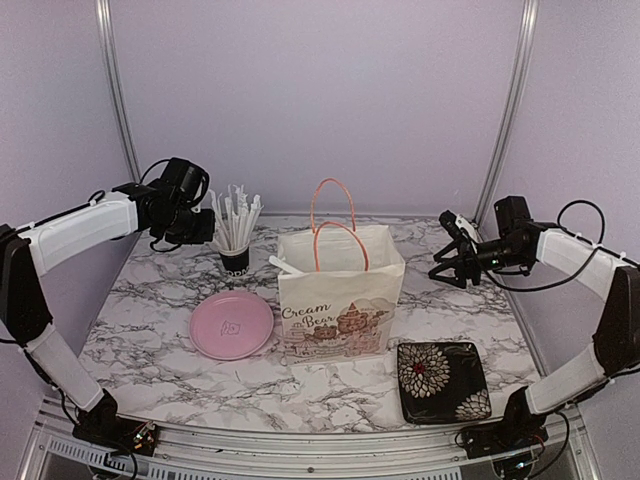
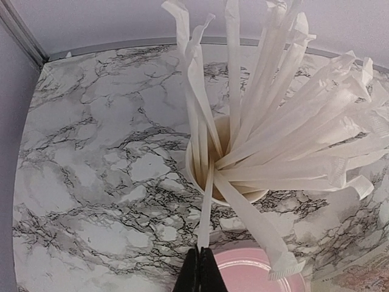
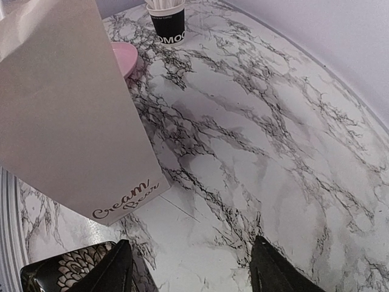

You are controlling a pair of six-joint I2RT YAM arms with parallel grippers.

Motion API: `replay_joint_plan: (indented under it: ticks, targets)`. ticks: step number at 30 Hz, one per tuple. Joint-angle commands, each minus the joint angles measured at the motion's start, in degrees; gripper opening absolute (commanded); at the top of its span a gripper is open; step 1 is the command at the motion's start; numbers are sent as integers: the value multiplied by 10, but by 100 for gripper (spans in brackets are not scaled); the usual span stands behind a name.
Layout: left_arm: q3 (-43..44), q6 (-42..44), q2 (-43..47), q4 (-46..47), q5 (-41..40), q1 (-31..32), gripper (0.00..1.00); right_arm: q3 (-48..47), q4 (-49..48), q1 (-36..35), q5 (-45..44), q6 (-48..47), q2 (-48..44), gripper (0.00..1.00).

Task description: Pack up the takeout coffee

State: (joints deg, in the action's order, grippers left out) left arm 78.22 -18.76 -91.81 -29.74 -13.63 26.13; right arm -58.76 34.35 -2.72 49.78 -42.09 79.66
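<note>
My left jaws [image 2: 199, 255] are pressed together on the upper end of one paper-wrapped straw [image 2: 205, 207]. Its other end is among the rest in the cup of straws [image 1: 235, 260], just behind the bag's left corner. The bag [image 1: 340, 300] stands upright and open in the middle of the surface [image 1: 150, 340]. My right jaws [image 3: 191, 243] are spread with nothing between them, hovering above the surface to the right of the bag.

The two coffee cups show nowhere on the surface in any view (I judge they are already in the bag, but its inside is hidden from me). A white stick [image 1: 283, 265] pokes over the bag's left rim. A pink plate [image 1: 232, 325] lies left of the bag, and a black flowered plate [image 1: 442, 380] lies in front of its right corner.

So the main packing looks done. What seems left is to draw this straw free and drop it into the bag.
</note>
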Motion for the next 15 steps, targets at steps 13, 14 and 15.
replay_joint_plan:
  ticks: [13,14,15]
  targets:
    - [41,21,98,-46,-31,-2,0,-18,9,-2,-3,-6,7,64]
    - [44,21,106,-54,-36,-2,0,-18,10,-2,-3,-7,8,64]
    - [48,20,115,-65,-37,-2,0,-18,9,-1,-3,-6,8,63]
